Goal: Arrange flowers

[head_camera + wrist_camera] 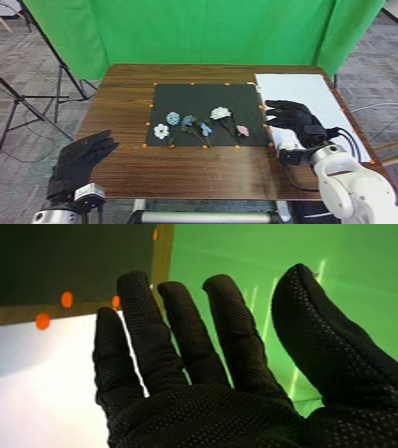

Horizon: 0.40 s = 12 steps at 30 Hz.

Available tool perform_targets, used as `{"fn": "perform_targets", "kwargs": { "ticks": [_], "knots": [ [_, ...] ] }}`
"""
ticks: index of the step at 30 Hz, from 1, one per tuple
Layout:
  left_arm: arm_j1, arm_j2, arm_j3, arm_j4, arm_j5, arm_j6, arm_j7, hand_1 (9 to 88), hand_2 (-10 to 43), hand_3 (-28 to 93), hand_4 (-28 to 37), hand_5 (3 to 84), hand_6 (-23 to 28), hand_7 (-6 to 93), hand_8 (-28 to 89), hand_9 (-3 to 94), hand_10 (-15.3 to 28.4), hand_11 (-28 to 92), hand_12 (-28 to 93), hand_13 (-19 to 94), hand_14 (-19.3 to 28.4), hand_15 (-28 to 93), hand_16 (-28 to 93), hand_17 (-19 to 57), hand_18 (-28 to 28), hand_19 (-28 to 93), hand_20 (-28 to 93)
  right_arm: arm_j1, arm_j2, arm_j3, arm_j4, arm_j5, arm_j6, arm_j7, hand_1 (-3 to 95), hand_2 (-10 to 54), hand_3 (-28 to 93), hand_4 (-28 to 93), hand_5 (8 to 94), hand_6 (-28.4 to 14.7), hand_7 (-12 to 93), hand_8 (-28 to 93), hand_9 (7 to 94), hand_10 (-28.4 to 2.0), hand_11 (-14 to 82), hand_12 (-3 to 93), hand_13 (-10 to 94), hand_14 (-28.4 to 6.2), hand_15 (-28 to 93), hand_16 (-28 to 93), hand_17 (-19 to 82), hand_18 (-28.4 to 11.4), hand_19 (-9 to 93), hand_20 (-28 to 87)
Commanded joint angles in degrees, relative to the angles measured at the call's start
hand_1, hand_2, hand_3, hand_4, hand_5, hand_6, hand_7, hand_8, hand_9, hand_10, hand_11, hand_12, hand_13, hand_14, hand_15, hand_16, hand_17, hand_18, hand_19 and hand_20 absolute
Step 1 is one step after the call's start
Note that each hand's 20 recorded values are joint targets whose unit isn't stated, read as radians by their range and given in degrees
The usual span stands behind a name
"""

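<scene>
A green curtain (213,35) hangs in folds behind the brown wooden surface (124,95), catching pale streaks of light. Grey carpet (27,160) runs all round. Over on the left stand thin black stands (61,64), legs splayed; a pale cable (373,106) crosses the floor to the right.

1. I see a brown wooden table (127,102), smooth with a slight sheen.
2. The green cloth curtain (213,37) looks soft and creased.
3. The black square mat (195,93) is matt.
4. The white rectangular sheet (291,86) looks papery, smooth.
5. My right hand's (306,122) black fabric glove (204,416): matt, dotted.
</scene>
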Motion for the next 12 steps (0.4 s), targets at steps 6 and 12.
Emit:
{"fn": "perform_targets", "kwargs": {
  "ticks": [6, 12],
  "knots": [
    [0.59, -0.75, 0.10, 0.02, -0.35, 0.40, -0.03, 30.1, 3.4, 80, -16.9, 53.0, 14.9, 14.9, -9, 44.0, 21.1, 37, 9, 34, 24.8, 49, -10, -8.4, 20.6, 57, 13, 2.54, 0.37, -1.60, 0.38, -0.50, -1.13, -0.12, 26.9, 2.7, 91, -28, 45.7, -3.9, 18, -13, 44.2, -16.2, 13.2, 14.9, 38, -17.8, 45, 10, 6, -20.2, 54, 13],
    [0.40, -1.68, -0.47, 0.04, 0.32, -0.10, -1.22, 30.1, 3.5, 80, -17.0, 52.7, 15.1, 14.7, -9, 43.4, 21.1, 38, 9, 34, 24.9, 49, -10, -8.5, 20.6, 57, 13, 2.76, 0.85, -1.51, 0.48, -0.58, -0.90, 0.40, 26.8, 2.8, 91, -28, 45.1, -3.6, 17, -13, 44.3, -16.1, 13.1, 14.9, 38, -17.8, 45, 10, 6, -20.2, 54, 13]
  ]
}}
